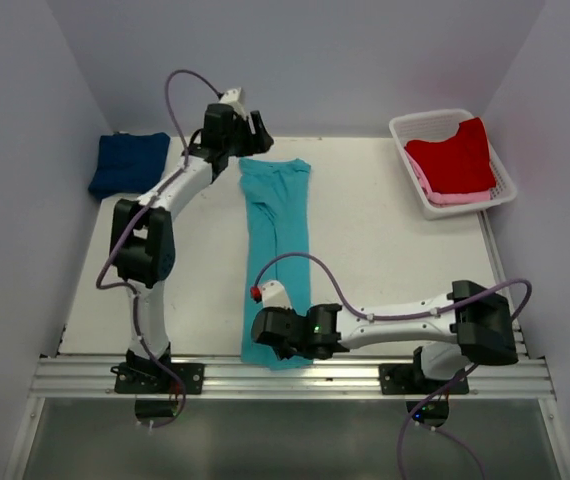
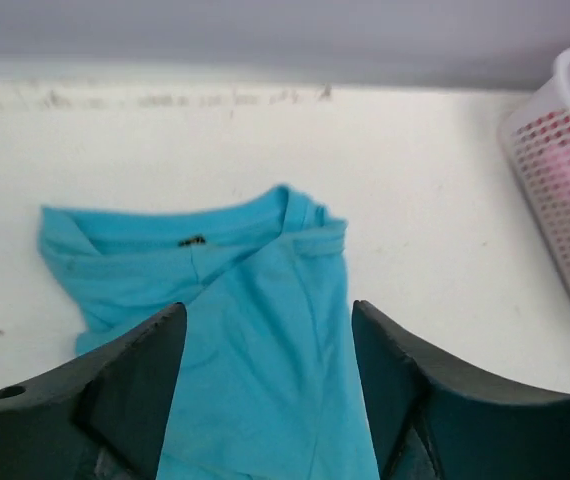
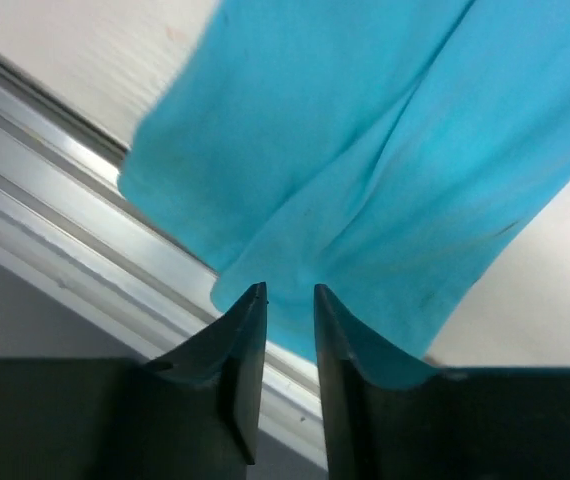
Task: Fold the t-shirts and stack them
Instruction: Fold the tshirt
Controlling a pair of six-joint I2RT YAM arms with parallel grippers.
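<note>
Centrally on the white counter (image 1: 385,250) lies a long, folded turquoise cloth t-shirt (image 1: 277,240). A folded navy blue t-shirt (image 1: 128,163) sits upper left. The white slotted plastic basket (image 1: 406,150), upper right, holds a red t-shirt (image 1: 453,155) over a pink t-shirt (image 1: 445,197). The left gripper (image 2: 268,310) has its jaws spread above the collar. The right gripper (image 3: 289,290) has its jaws nearly together at the hem; whether they pinch it, I cannot tell.

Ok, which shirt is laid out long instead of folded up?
The turquoise shirt, a long strip mid-table. The navy shirt sits folded far left; the red shirt lies in the basket.
</note>
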